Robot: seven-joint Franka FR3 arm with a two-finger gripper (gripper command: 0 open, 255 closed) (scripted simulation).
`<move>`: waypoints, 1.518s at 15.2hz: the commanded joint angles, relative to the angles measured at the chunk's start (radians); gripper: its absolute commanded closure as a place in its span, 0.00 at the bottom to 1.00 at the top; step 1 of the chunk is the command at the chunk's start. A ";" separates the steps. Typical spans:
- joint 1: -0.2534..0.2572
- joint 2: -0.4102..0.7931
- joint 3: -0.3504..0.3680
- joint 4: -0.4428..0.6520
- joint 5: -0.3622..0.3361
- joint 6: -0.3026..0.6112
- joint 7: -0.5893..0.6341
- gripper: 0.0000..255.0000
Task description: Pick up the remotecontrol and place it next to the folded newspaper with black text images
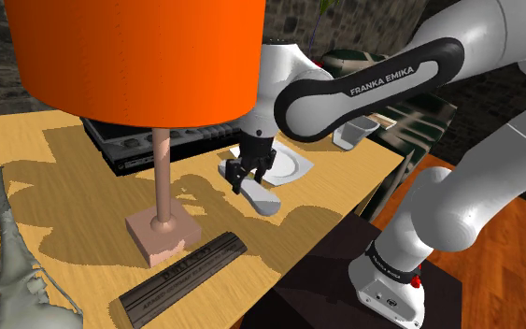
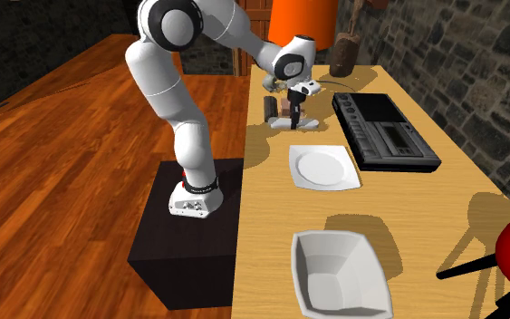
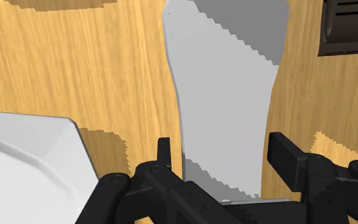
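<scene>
My gripper [image 3: 225, 149] hangs low over the remote [image 3: 228, 95], fingers spread to either side of its middle. As far as I can see, neither is pressing on it. The remote is drawn plain grey-white and lies flat on the table [image 1: 55, 150], just beside the plate [image 1: 293, 166], on the side facing the lamp base [image 1: 163, 234]. I'd say nothing of the task is done yet: the approach looks finished, but the grasp has not been made. What is left is to close, lift, carry and set down. I can't pick out the newspaper for certain. My best candidate is a dark flat slab [image 1: 181, 271] with lettering, well apart from the plate, on my side of the lamp base.
</scene>
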 commanded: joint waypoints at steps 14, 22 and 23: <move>-0.006 0.070 0.013 -0.048 -0.019 0.116 0.017 1.00; -0.002 0.024 0.005 -0.015 -0.006 0.040 0.005 0.00; -0.001 0.004 0.001 0.003 -0.001 0.002 0.001 0.00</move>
